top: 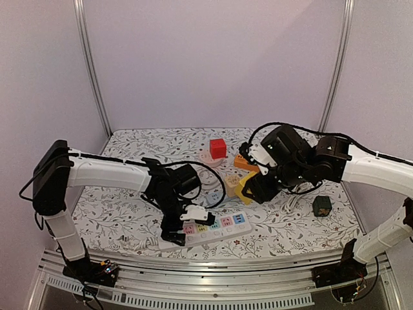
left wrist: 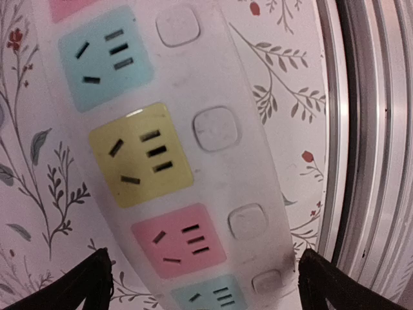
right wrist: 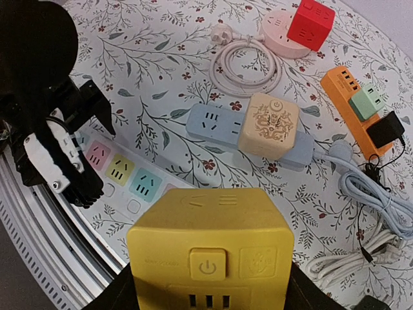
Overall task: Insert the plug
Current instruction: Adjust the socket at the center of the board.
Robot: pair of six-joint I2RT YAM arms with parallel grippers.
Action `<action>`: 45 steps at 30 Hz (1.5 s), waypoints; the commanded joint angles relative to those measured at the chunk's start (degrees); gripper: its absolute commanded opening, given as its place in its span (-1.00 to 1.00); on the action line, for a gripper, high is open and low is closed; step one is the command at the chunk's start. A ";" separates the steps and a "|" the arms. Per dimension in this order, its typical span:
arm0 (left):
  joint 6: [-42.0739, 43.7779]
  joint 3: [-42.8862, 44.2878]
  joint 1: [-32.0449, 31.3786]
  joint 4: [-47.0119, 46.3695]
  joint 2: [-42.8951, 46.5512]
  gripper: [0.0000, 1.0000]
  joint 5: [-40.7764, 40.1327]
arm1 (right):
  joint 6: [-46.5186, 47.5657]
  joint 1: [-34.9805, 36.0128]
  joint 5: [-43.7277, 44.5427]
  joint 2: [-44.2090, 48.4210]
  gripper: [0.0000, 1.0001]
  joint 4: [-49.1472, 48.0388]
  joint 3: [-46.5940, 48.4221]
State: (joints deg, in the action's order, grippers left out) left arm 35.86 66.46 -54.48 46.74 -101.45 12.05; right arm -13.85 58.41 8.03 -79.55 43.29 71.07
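Note:
A white power strip point(top: 219, 229) with pink, yellow and blue sockets lies near the table's front edge. In the left wrist view this strip point(left wrist: 213, 77) fills the frame. My left gripper point(left wrist: 203, 284) is open just above the strip, one black finger point(left wrist: 77, 287) on each side of it and nothing gripped; the top view shows that gripper point(top: 184, 224) over the strip's left end. My right gripper point(top: 250, 187) is shut on a yellow cube plug point(right wrist: 210, 252), held above the table behind the strip's right half point(right wrist: 122, 171). The cube's prongs are hidden.
A blue strip carrying a beige cube point(right wrist: 268, 126) lies mid-table. Behind it are a red cube point(top: 217, 148) on a pink round base, a coiled white cord point(right wrist: 245, 64) and an orange strip point(right wrist: 352, 103). A dark green cube point(top: 322, 205) sits right. A metal rail point(left wrist: 368, 129) borders the front edge.

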 commanded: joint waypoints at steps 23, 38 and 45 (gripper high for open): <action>38.15 -8.94 2.82 -1.38 -1.61 0.11 -20.61 | -0.07 -0.71 0.14 3.74 -1.00 -3.83 -1.74; 55.82 5.60 20.20 9.83 0.36 0.99 -16.66 | -0.38 -0.72 -0.66 2.88 -1.00 -3.89 -0.95; 4.69 17.08 24.58 12.42 5.08 0.99 2.23 | 0.61 -0.73 -0.66 2.24 -1.00 -5.73 -2.51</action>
State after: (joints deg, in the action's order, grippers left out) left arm 75.77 79.15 -34.06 58.26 -100.31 1.76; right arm -14.02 57.98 7.35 -77.01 40.62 68.73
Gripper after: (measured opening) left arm 0.995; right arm 0.600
